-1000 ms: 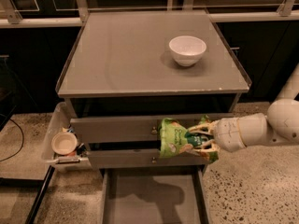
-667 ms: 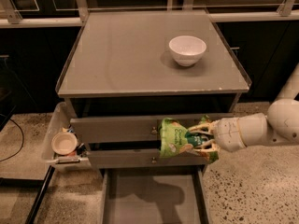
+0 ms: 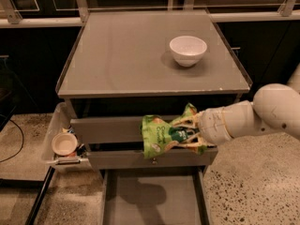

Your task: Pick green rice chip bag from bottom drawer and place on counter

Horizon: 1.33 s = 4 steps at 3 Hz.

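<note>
My gripper comes in from the right on a white arm and is shut on the green rice chip bag. It holds the bag in the air in front of the two upper grey drawers, tilted on its side. The bottom drawer is pulled out below the bag, and its grey floor shows only the bag's and arm's shadow. The counter is the grey top above, about a hand's height over the bag.
A white bowl stands on the counter at the back right. A clear bin with a small pale bowl hangs at the cabinet's left side. Speckled floor lies on both sides.
The bag and gripper have risen slightly in front of the upper drawers; otherwise nothing has visibly moved.
</note>
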{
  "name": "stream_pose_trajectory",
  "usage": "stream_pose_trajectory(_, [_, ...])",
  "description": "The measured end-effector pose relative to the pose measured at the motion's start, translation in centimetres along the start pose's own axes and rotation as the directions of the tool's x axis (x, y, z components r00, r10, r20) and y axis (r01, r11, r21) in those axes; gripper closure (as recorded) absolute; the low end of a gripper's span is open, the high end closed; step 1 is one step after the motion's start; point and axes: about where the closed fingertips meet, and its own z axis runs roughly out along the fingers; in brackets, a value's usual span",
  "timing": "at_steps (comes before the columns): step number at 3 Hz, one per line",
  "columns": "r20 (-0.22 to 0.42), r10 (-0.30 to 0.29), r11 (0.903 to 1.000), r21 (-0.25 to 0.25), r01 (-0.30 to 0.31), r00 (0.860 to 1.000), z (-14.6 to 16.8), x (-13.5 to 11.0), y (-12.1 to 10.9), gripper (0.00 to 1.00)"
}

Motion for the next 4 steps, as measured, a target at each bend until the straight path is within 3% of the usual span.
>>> stream_pose_trajectory(1, [-0.008,-0.136,0.9908,-0.008,0.135,0.991,-0.7,-6.2,-4.2,1.00])
stream_pose_trajectory(2, [0.002,-0.192,0.9814,-0.013,0.192,0.981,-1.7,-10.3,-8.9,1.00])
stream_pose_trajectory(3, [0.039,-0.176,0.9843,0.021,0.175,0.984,-2.4,-11.9,-14.7,1.00])
stream_pose_trajectory(4, [0.050,-0.194,0.9792,0.072,0.190,0.980,-3.6,-13.3,-18.2,1.00])
